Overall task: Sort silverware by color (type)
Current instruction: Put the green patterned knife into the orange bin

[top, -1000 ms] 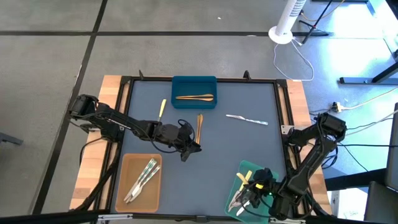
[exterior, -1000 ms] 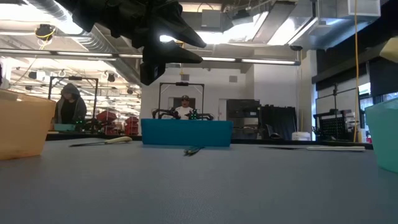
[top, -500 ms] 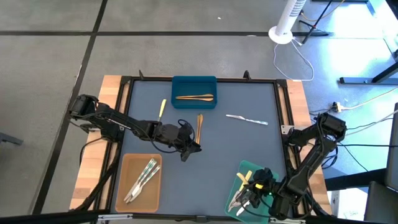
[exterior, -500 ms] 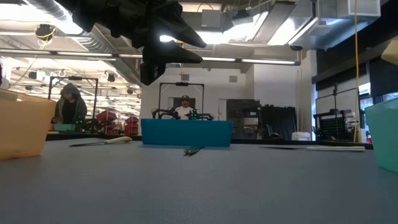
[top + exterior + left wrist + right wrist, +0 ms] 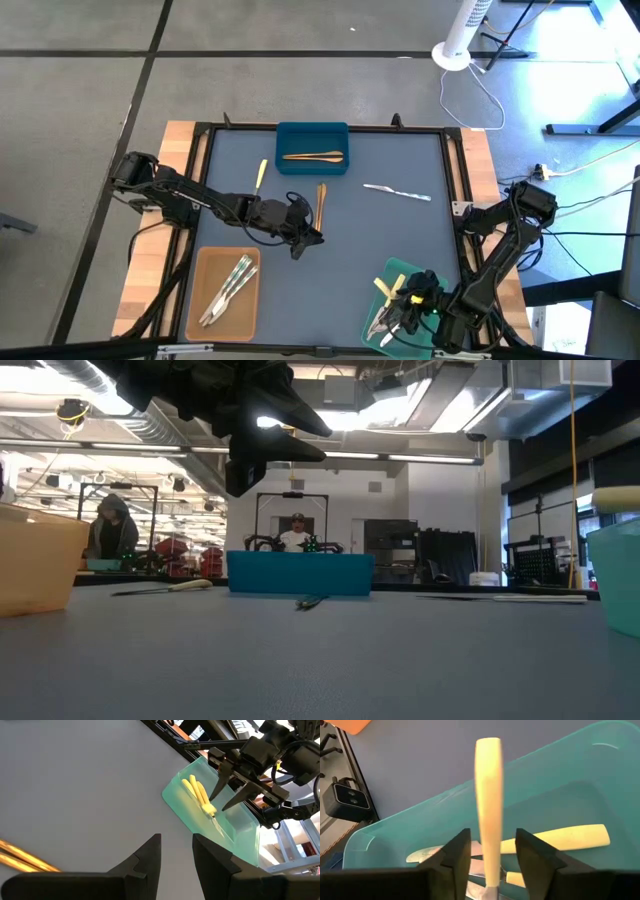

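My right gripper [image 5: 492,837] stands open over the green tray [image 5: 392,268] at the table's near right corner. A pale yellow utensil [image 5: 488,795] stands steeply between its fingers, with a gap on each side. The utensil's lower end reaches down among other pale yellow utensils [image 5: 560,837] in the tray. From the left wrist view the right gripper [image 5: 219,802] also shows spread fingers. My left gripper [image 5: 305,240] hovers open and empty above mid-table. A wood-brown utensil [image 5: 321,200], a pale yellow one [image 5: 261,175] and a silvery one [image 5: 397,191] lie flat on the mat.
A blue tray [image 5: 312,135] at the far middle holds a wood-brown utensil [image 5: 313,156]. A tan tray [image 5: 205,300] at the near left holds silvery utensils [image 5: 230,285]. A black frame [image 5: 200,180] borders the mat. People show in the room beyond [image 5: 110,530].
The pale yellow utensil at my right gripper has sunk: its upper end shows lower above the green tray's rim and has shifted slightly toward the table's left. Both arms have kept still.
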You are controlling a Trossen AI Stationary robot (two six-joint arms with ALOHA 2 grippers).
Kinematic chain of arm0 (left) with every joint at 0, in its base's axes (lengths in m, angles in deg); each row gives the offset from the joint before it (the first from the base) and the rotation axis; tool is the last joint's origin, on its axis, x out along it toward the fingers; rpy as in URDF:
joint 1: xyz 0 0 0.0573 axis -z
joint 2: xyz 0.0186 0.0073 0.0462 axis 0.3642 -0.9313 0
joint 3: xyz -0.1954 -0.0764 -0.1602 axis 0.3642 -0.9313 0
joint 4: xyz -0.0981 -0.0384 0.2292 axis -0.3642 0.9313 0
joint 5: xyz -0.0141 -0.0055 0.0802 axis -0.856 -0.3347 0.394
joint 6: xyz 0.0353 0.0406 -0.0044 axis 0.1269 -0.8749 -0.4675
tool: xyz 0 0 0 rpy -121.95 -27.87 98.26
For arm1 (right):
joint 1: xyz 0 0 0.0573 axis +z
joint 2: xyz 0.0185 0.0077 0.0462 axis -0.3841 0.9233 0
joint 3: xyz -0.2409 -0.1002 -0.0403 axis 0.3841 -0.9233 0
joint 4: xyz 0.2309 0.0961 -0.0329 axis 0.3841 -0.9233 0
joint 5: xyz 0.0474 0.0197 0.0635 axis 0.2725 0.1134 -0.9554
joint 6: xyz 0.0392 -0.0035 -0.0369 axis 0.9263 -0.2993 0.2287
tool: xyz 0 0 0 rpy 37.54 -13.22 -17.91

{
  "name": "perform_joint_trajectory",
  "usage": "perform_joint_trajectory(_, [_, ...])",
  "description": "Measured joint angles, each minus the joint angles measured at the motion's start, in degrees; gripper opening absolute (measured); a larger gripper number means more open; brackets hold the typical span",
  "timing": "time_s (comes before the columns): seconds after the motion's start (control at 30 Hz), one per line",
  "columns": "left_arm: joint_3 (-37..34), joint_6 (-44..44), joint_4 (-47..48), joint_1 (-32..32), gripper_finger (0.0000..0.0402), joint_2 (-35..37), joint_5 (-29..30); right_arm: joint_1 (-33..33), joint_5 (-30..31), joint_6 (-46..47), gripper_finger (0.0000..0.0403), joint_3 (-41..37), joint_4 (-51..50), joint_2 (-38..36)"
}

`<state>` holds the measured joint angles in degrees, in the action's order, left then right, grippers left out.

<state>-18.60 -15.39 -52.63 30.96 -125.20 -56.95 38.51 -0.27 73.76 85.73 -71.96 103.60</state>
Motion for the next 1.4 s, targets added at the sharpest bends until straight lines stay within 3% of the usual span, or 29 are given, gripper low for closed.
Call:
perform_joint_trajectory(0.27, [0.0, -0.1, 0.0, 0.0, 0.0105, 0.0, 0.0, 0.0, 0.0, 0.0, 0.0178, 0.0, 0.0, 0.0])
perform_joint_trajectory(0.73, [0.0, -0.1, 0.0, 0.0, 0.0105, 0.0, 0.0, -0.3, -0.6, 1.2, 0.0179, 0.0, -4.5, -0.2])
perform_joint_trajectory(1.1, [0.0, -0.2, 0.0, 0.0, 0.0105, 0.0, 0.0, -6.5, -11.8, 1.4, 0.0179, 0.0, -8.4, -0.2])
perform_joint_trajectory(1.4, [0.0, -0.2, 0.0, 0.0, 0.0105, 0.0, 0.0, -6.7, -10.5, 1.3, 0.0179, 3.4, -13.4, -0.2])
